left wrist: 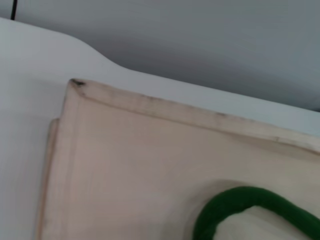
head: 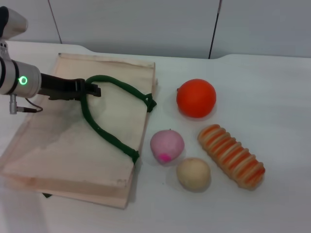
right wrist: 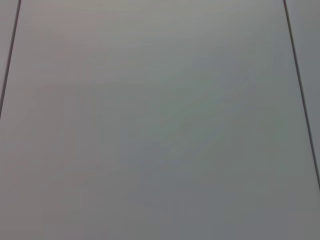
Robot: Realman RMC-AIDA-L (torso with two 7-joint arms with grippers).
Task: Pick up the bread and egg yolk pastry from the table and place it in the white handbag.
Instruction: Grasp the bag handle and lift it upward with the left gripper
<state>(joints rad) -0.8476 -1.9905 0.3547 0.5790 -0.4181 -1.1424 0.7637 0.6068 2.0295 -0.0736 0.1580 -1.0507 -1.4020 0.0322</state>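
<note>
The white handbag lies flat on the table's left side, and its cream cloth fills the left wrist view. My left gripper reaches in from the left above the bag and is closing on the top of the dark green strap handle, which also shows as a green strap in the left wrist view. The striped bread lies at the right. The beige egg yolk pastry sits just left of it. My right gripper is out of view; its wrist view shows only a grey wall.
A bright orange ball rests behind the bread. A pink ball with a magenta spot sits between the bag's edge and the pastry. A grey panelled wall runs behind the white table.
</note>
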